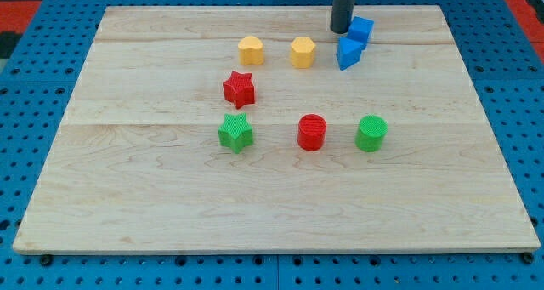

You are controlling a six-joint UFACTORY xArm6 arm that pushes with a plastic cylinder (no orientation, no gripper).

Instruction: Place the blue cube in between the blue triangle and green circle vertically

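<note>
— Up near the view's top, where is my tip?

— Just left of the small blue plastic cube, which touches the blue plastic triangle below it (no jaws on this rod).

— And handling?

— Likely light, rigid, sliding easily on the pale wooden surface. Push a flat face squarely, toward the ribbed green plastic circle.

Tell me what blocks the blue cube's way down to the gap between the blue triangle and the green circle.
The blue triangle itself: it touches the blue cube just below-left of it. My tip is at the cube's left side. Board between triangle and green circle holds nothing.
</note>
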